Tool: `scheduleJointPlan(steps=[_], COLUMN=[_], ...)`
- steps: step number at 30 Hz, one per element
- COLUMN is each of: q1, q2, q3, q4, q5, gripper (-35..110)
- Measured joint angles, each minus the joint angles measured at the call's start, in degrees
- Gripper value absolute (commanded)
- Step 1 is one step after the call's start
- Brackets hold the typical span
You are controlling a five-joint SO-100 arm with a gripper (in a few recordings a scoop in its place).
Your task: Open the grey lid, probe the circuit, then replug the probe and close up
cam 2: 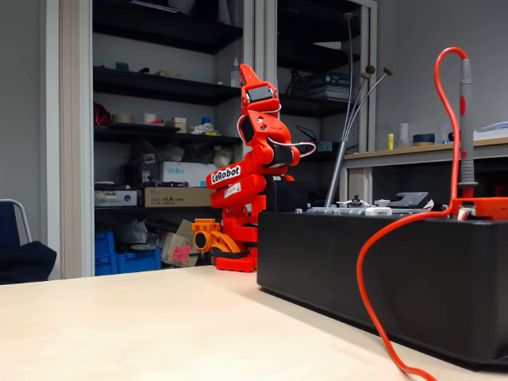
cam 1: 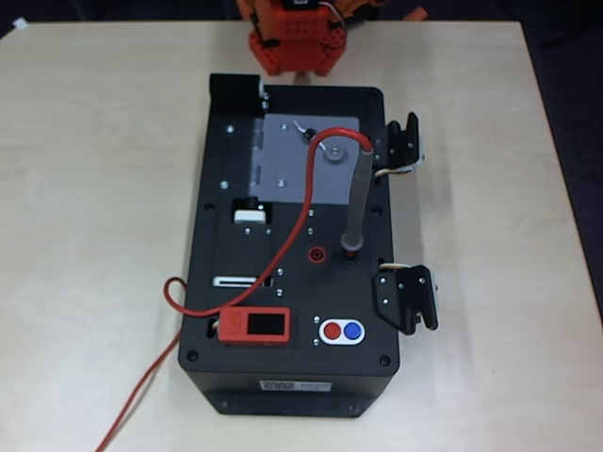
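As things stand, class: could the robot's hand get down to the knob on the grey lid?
Probably yes. The hand is folded back above the arm's base, and the knob lies bare on the closed grey lid; only the probe's red wire loops close beside it.

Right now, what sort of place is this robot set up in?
Probably an electronics lab or workshop. Behind the red arm, open shelving is crowded with boxes and equipment, and a black box with a plugged-in probe sits on the light wooden table.
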Motion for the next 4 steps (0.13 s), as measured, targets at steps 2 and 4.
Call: scheduleJointPlan(steps=[2, 4], q1=[0.0, 0.0], q2=[0.0, 0.0], q3=[0.0, 0.0], q4=[0.0, 0.0], q5=[0.0, 0.0], gripper=[0, 0])
